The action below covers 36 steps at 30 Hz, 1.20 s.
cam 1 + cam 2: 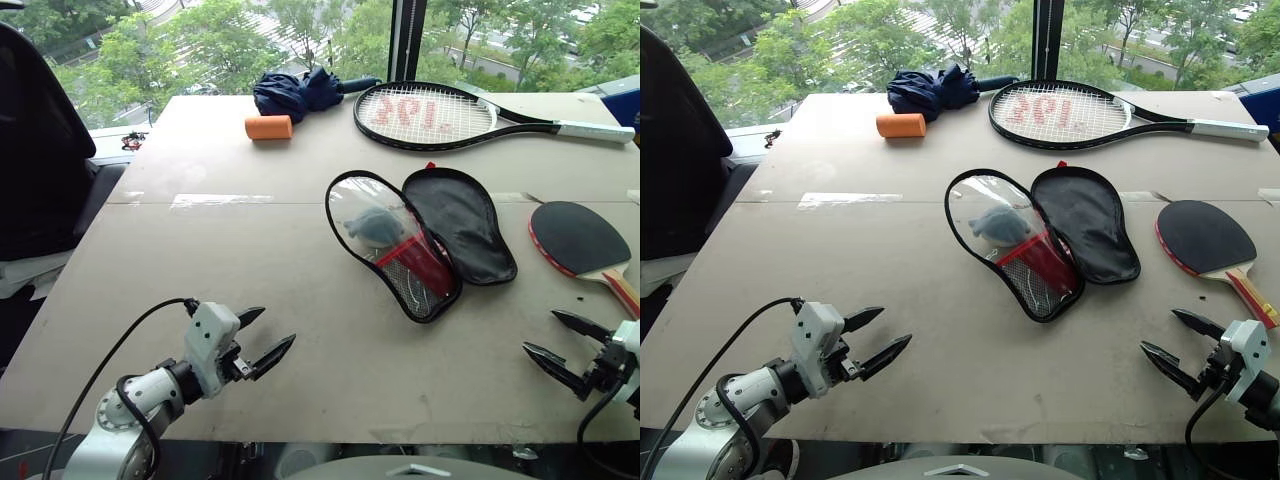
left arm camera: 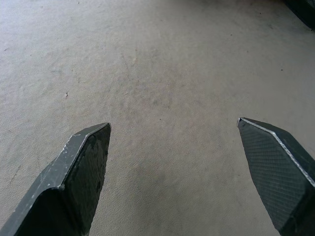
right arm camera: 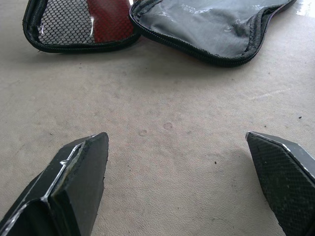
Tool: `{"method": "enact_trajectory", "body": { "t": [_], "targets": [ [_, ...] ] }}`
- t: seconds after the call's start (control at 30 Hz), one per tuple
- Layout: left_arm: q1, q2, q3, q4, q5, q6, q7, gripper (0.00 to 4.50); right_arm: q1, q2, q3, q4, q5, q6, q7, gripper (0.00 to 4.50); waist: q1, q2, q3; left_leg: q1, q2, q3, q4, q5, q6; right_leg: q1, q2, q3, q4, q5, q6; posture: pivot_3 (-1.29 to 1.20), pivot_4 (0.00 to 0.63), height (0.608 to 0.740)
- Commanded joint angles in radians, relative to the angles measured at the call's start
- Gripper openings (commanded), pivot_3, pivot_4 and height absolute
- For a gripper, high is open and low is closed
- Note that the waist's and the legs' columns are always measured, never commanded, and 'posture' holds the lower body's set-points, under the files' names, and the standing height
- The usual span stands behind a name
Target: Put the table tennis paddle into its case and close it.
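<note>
**Case lies unzipped, both pincers wide and empty**

The table (image 1: 200, 260) bears the case (image 1: 420, 240), spread open, ahead of and between the two pincers. The table tennis paddle (image 1: 580, 240) lies just beyond the right gripper (image 1: 565, 345). The left gripper (image 1: 268, 340) hovers well apart from both.

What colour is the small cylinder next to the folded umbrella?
The cylinder is orange, beside the dark blue umbrella. It shows best in the left eye view.

Soft daylight from the window (image 1: 300, 40) behind (mild glare).
</note>
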Motion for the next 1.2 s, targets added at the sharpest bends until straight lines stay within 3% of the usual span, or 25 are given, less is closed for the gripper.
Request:
{"method": "enact_trajectory", "body": {
  "t": [0.03, 0.63, 0.77, 0.93, 1.2],
  "targets": [
    [-0.002, 0.013, 0.01, -0.009, -0.01, -0.017, -0.021, 4.16, 0.011, -0.007, -0.039, 0.001, 0.012, -0.028, 0.005, 4.5, 0.0, 0.0, 0.0, 0.0, 0.0, 0.0, 0.0, 0.0, 0.0, 0.0, 0.0, 0.0, 0.0, 0.0, 0.0, 0.0, 0.15, 0.726],
    [0.006, 0.008, 0.029, -0.012, -0.024, -0.03, -0.046, 4.16, -0.012, -0.013, -0.024, 0.0, 0.022, -0.027, 0.013, 4.5, 0.0, 0.0, 0.0, 0.0, 0.0, 0.0, 0.0, 0.0, 0.0, 0.0, 0.0, 0.0, 0.0, 0.0, 0.0, 0.0, 0.15, 0.726],
    [-0.004, 0.027, 0.049, -0.019, -0.08, -0.032, -0.103, 4.16, -0.049, -0.027, -0.003, -0.035, 0.019, -0.018, 0.021, 4.5, 0.0, 0.0, 0.0, 0.0, 0.0, 0.0, 0.0, 0.0, 0.0, 0.0, 0.0, 0.0, 0.0, 0.0, 0.0, 0.0, 0.15, 0.726],
    [-0.064, 0.094, 0.088, -0.05, -0.174, 0.004, -0.184, 4.16, -0.128, -0.069, 0.076, -0.129, -0.047, 0.034, -0.019, 4.5, -0.002, 0.0, 0.0, 0.0, 0.0, 0.0, -0.001, 0.0, 0.0, 0.0, 0.0, 0.0, 0.001, 0.0, 0.0, 0.0, 0.15, 0.726],
    [-0.23, 0.214, 0.128, -0.088, -0.311, 0.091, -0.255, 4.16, -0.341, -0.194, 0.295, -0.207, -0.299, 0.224, -0.132, 4.5, -0.001, 0.0, 0.0, 0.0, 0.001, 0.0, -0.001, 0.0, -0.001, -0.001, 0.0, -0.001, 0.0, 0.0, 0.0, 0.0, 0.15, 0.726]
  ]
}}
